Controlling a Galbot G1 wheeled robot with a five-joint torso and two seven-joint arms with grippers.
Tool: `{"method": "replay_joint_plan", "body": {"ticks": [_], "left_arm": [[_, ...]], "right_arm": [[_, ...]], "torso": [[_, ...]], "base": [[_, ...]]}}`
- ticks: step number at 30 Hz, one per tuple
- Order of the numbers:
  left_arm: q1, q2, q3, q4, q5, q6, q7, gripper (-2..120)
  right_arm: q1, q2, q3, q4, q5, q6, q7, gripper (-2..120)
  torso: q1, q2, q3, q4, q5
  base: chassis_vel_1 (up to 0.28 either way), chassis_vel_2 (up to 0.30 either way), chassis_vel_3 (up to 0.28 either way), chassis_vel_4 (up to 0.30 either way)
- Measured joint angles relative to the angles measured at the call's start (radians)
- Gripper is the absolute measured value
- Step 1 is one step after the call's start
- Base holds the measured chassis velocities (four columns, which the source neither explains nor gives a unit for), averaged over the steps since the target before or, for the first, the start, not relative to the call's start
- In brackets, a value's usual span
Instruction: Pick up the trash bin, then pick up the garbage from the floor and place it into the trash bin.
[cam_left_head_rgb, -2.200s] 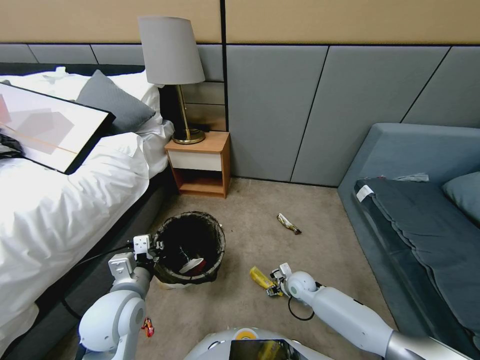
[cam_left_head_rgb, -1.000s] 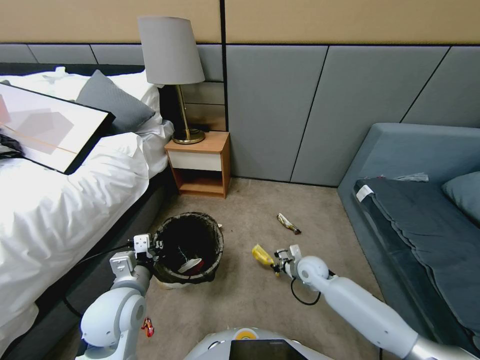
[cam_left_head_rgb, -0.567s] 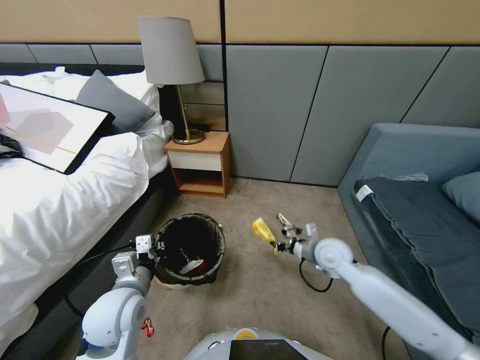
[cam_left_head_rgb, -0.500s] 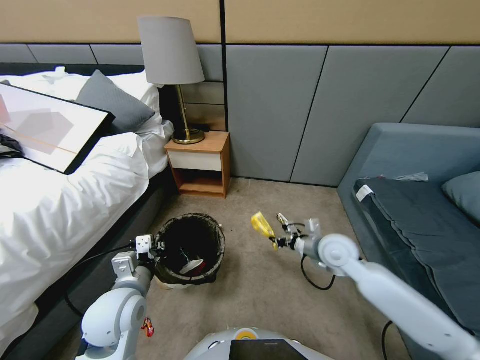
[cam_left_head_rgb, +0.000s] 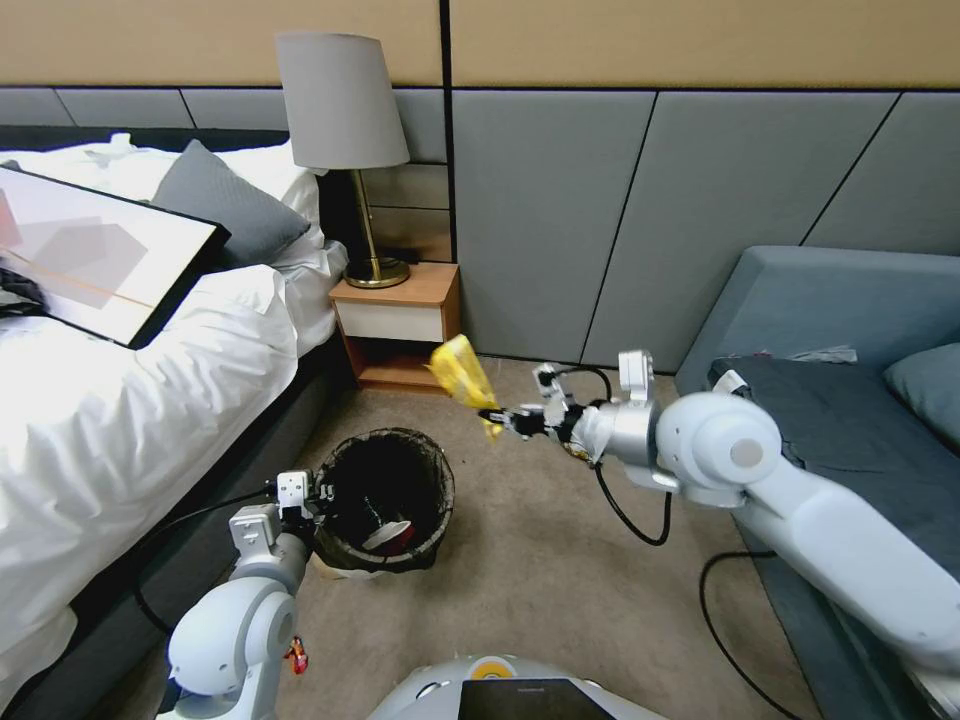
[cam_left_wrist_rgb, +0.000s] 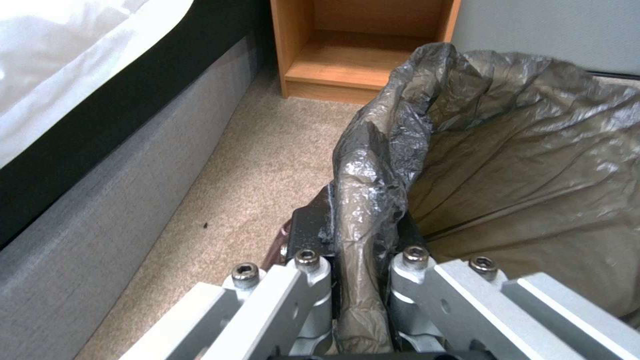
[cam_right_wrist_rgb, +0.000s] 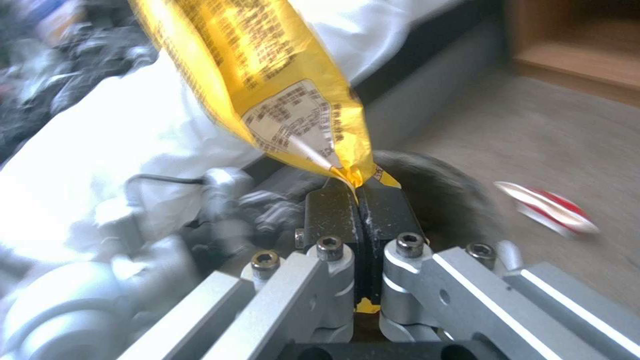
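Observation:
The trash bin (cam_left_head_rgb: 345, 545), lined with a dark bag (cam_left_wrist_rgb: 520, 150), stands on the carpet beside the bed. My left gripper (cam_left_head_rgb: 303, 492) (cam_left_wrist_rgb: 360, 220) is shut on its near-left rim, pinching the folded bag edge. A red-and-white wrapper (cam_left_head_rgb: 385, 533) lies inside the bin. My right gripper (cam_left_head_rgb: 497, 413) (cam_right_wrist_rgb: 357, 195) hangs in the air above and to the right of the bin's far rim. It is shut on the lower corner of the yellow wrapper (cam_left_head_rgb: 458, 370) (cam_right_wrist_rgb: 267, 85), which sticks up from the fingers.
The white bed (cam_left_head_rgb: 110, 400) runs along the left. A wooden nightstand (cam_left_head_rgb: 400, 330) with a lamp (cam_left_head_rgb: 345, 110) stands at the wall behind the bin. A grey sofa (cam_left_head_rgb: 840, 400) closes the right side. Open carpet (cam_left_head_rgb: 520, 580) lies between them.
My right arm has lifted the yellow wrapper off the floor and carried it up and leftward, above the bin's far side. The left gripper has kept its hold on the rim.

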Motion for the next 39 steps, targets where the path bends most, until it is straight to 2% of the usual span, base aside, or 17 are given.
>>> {"method": "replay_joint_plan", "body": {"ticks": [2,4,6,16,39], "left_arm": [[0.001,-0.001,-0.003,0.002,0.000,0.000,0.000,4],[0.000,-0.001,-0.004,0.003,0.000,0.000,0.000,4],[-0.005,0.000,-0.005,0.007,0.000,0.000,0.000,4],[-0.007,-0.004,-0.007,0.017,0.002,0.000,0.000,4],[-0.013,-0.012,-0.014,0.026,0.002,0.000,-0.001,4]], "right_arm": [[0.085,0.028,-0.070,-0.041,-0.019,0.000,-0.027,0],[0.105,0.037,-0.093,-0.052,-0.021,0.000,-0.030,0],[0.166,0.066,-0.182,-0.088,-0.031,0.000,-0.031,0],[0.180,0.136,-0.360,-0.149,-0.079,0.000,0.014,0],[0.050,0.177,-0.438,-0.246,-0.195,0.000,0.030,0]], "torso": [[0.000,0.000,0.000,0.0000,-0.0002],[0.000,0.000,0.000,0.0000,0.0001],[0.000,0.000,0.000,0.0000,-0.0004],[0.000,0.000,0.000,0.0001,0.0000],[0.000,0.000,0.000,-0.0001,0.0002]], "base": [[0.000,0.000,0.000,0.000],[0.000,0.000,0.000,0.000],[0.000,0.000,0.000,0.000],[0.000,0.000,0.000,0.000],[0.000,0.000,0.000,0.000]]}}
